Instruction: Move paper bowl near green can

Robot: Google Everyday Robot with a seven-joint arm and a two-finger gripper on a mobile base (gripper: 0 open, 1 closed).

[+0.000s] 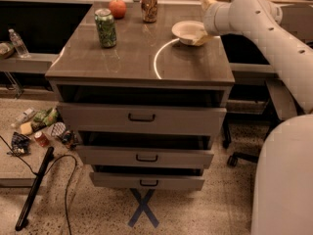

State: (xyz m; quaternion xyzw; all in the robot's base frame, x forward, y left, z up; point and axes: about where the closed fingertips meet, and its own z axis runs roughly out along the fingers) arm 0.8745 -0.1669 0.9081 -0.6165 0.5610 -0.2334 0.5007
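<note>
The paper bowl (186,31) is off-white and shallow and sits at the back right of the cabinet top (137,58). The green can (105,27) stands upright at the back left, well apart from the bowl. My gripper (201,37) is at the bowl's right rim and touches or overlaps it. The white arm (264,23) reaches in from the right.
A brownish-orange can (148,6) and a red apple (117,7) stand at the back edge between the green can and the bowl. The cabinet's three drawers (142,117) are partly pulled out. Litter (41,129) and a black cable lie on the floor to the left. An office chair base (239,156) stands to the right.
</note>
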